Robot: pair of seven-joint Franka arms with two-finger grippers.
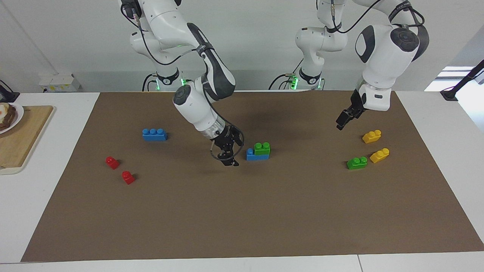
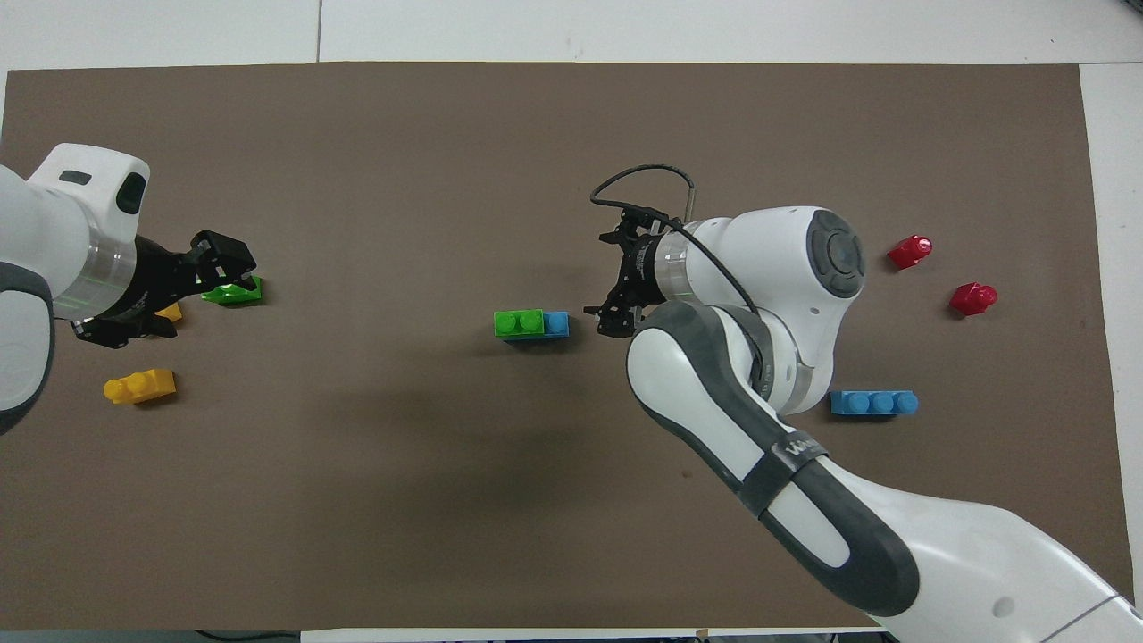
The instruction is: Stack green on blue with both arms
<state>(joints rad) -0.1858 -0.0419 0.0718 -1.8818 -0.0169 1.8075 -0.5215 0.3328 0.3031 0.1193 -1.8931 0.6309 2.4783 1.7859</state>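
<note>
Nearest the robots on the brown mat (image 1: 242, 211) covering the table, toward the left arm's end, the left gripper (image 1: 342, 121) hangs in the air over the mat close to a yellow two-stud brick (image 1: 371, 136); its jaws are apart and hold nothing. A little farther out lie a second yellow brick (image 1: 379, 155) and, just beside it, a loose green brick (image 1: 357, 163).

Toward the right arm's end sits a spare blue three-stud brick (image 1: 154, 134).

At mid-table the green two-stud brick (image 1: 262, 148) sits on the blue three-stud brick (image 1: 257, 155), covering two studs and leaving one blue stud bare. The right gripper (image 1: 228, 151) hovers just beside that bare end, jaws spread wide, gripping nothing.

Farthest out lie two small red bricks (image 1: 112, 162).
</note>
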